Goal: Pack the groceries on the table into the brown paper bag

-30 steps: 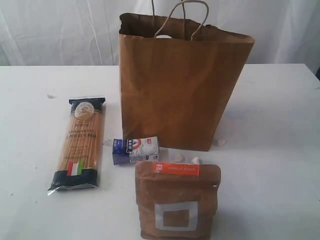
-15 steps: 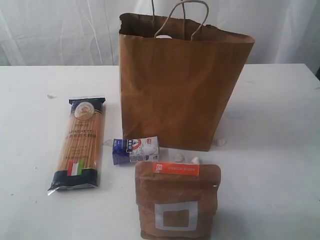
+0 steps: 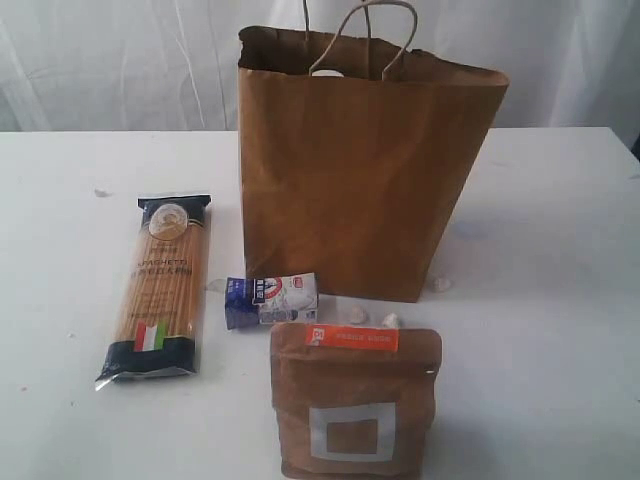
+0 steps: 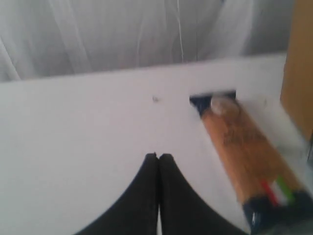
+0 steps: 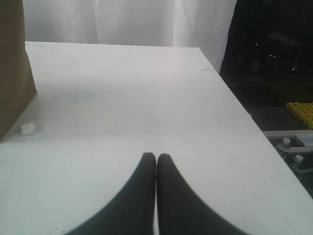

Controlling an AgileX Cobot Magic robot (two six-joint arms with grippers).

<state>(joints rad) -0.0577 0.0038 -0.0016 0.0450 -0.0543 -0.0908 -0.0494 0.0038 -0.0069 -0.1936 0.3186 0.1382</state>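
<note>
The brown paper bag [image 3: 365,170] stands upright at the middle of the white table [image 3: 560,300]; something white shows just inside its rim. To its left lies the spaghetti packet [image 3: 160,287] with dark ends. A small blue-and-white carton [image 3: 271,300] lies on its side in front of the bag. The brown pouch with an orange label [image 3: 353,400] stands nearest the camera. Neither arm shows in the exterior view. My left gripper [image 4: 158,156] is shut and empty over bare table, beside the spaghetti packet [image 4: 242,142]. My right gripper [image 5: 156,156] is shut and empty, with the bag's edge [image 5: 13,63] off to one side.
Small white lumps [image 3: 438,284] lie on the table by the bag's foot and behind the pouch. A white curtain hangs behind the table. In the right wrist view the table's edge [image 5: 244,112] drops to a dark floor with a yellow thing [image 5: 301,111].
</note>
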